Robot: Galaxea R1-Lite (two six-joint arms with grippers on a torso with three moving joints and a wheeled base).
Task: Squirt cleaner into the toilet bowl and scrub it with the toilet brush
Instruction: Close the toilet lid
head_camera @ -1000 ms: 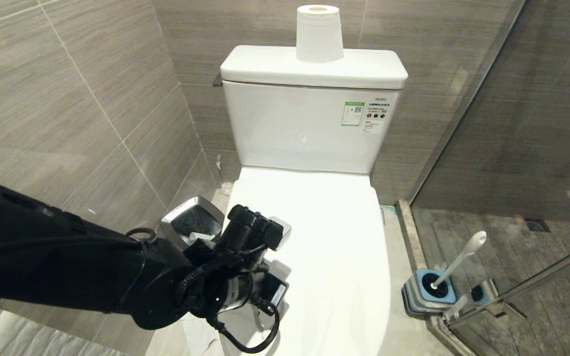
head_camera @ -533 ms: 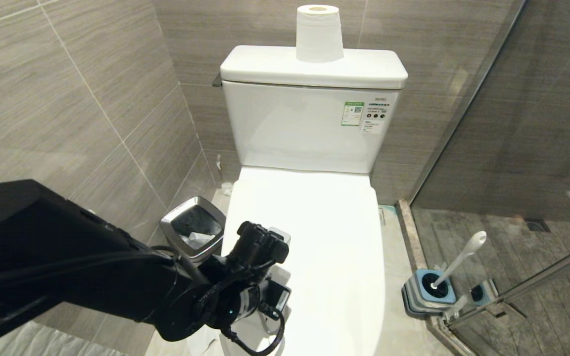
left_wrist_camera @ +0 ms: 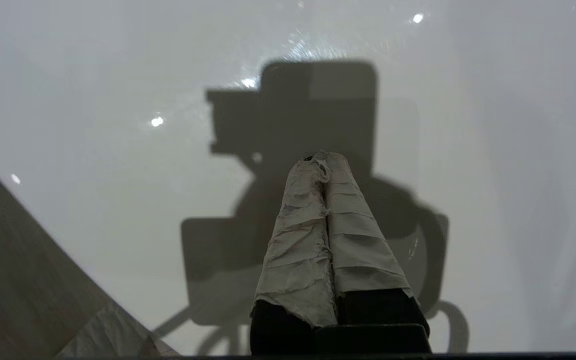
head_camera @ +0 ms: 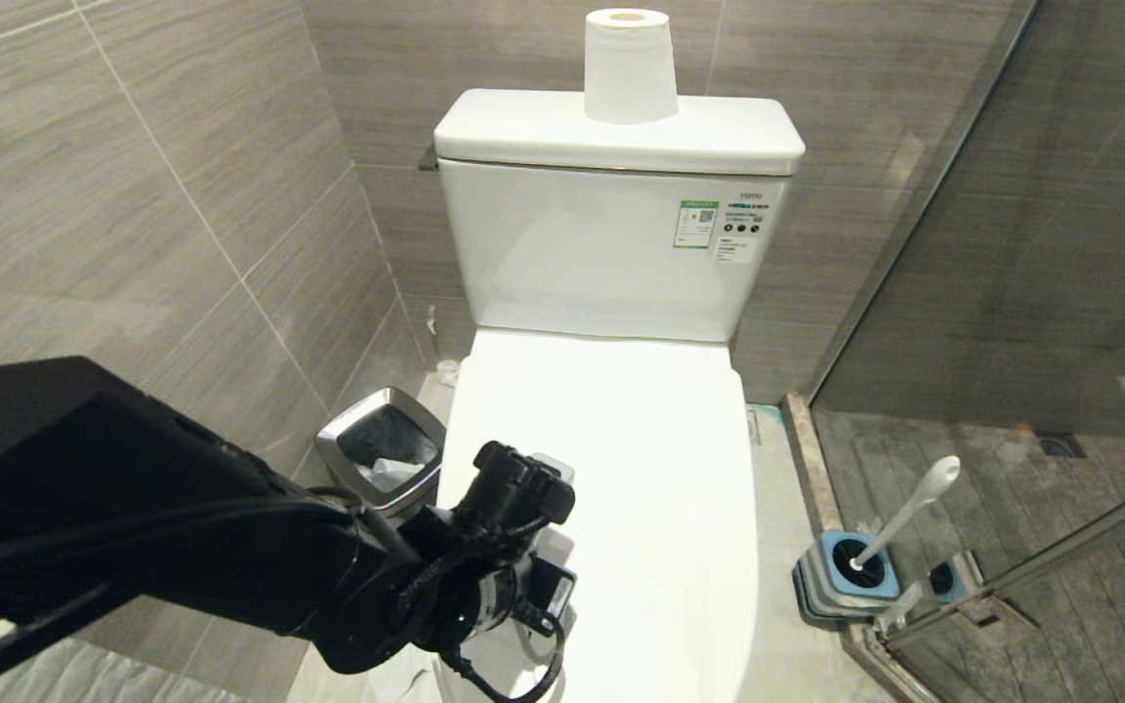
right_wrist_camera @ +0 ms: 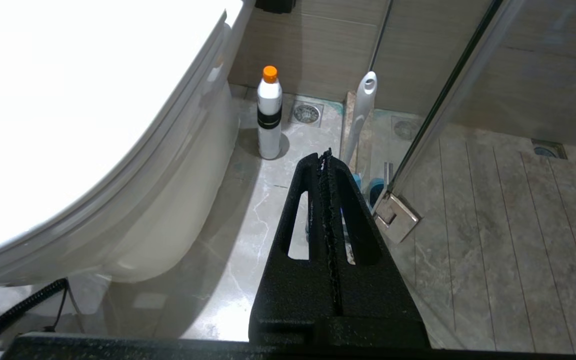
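Observation:
The toilet's white lid (head_camera: 631, 439) is down, so the inside of the toilet bowl (right_wrist_camera: 168, 220) is hidden. The cleaner shows in the right wrist view. The toilet brush (head_camera: 902, 517) leans in its blue-and-grey holder (head_camera: 841, 581) on the floor right of the toilet; its handle (right_wrist_camera: 363, 107) also shows in the right wrist view. My left arm's wrist (head_camera: 512, 503) hangs over the lid's near left edge. My left gripper (left_wrist_camera: 324, 159), its fingers wrapped in pale tape, is shut and empty just above the glossy lid (left_wrist_camera: 118, 100). My right gripper (right_wrist_camera: 324, 155) is shut and empty, well above the floor right of the toilet.
A steel bin (head_camera: 382, 449) with a black liner stands left of the toilet. A paper roll (head_camera: 629, 66) sits on the cistern. The cleaner's white bottle with an orange cap (right_wrist_camera: 270, 115) stands on the floor by the bowl. A glass shower door (head_camera: 1012, 293) and its hinge (right_wrist_camera: 395, 215) close the right side.
My left arm has swung lower and nearer; its wrist slid slightly toward the lid's near edge, uncovering the bin. Both grippers stayed shut. The right arm has not moved.

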